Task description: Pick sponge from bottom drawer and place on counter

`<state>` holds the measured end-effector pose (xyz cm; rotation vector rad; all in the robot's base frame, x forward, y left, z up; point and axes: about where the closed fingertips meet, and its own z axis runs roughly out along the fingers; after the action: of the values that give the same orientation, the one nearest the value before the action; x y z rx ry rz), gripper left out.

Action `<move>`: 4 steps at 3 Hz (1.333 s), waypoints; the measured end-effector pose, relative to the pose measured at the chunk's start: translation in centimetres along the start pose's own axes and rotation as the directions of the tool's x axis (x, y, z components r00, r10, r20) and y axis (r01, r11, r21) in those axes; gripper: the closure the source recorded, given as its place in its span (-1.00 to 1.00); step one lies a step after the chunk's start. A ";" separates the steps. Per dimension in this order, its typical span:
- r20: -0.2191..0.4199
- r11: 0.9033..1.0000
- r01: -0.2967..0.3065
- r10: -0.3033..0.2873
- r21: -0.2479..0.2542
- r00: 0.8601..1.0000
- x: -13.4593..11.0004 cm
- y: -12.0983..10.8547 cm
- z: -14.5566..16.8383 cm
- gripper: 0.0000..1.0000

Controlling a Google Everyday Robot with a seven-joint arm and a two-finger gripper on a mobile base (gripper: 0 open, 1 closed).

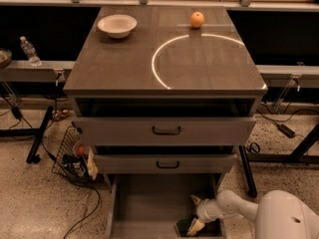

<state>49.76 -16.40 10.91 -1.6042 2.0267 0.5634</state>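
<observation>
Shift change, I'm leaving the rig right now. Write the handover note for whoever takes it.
Tool: open, low inside the bottom drawer at its front right, fingers spread right next to the sponge.
Sponge: lying on the drawer floor near the front right corner, not gripped.
Counter: holds a white bowl and an orange towards the back.
Done: bottom drawer is pulled out and the tool has reached the sponge.
Left: close on the sponge, lift it out, set it on the counter.
</observation>
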 end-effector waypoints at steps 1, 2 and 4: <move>-0.022 0.998 0.062 -0.063 -0.017 0.998 0.3 0.9 0.6 -1.00; -0.029 0.993 0.112 -0.113 -0.032 0.993 0.4 1.8 1.3 -0.72; -0.028 0.987 0.157 -0.158 -0.027 0.987 -0.1 2.2 1.5 0.22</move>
<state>47.87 -14.91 9.79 -1.7786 1.8987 0.5107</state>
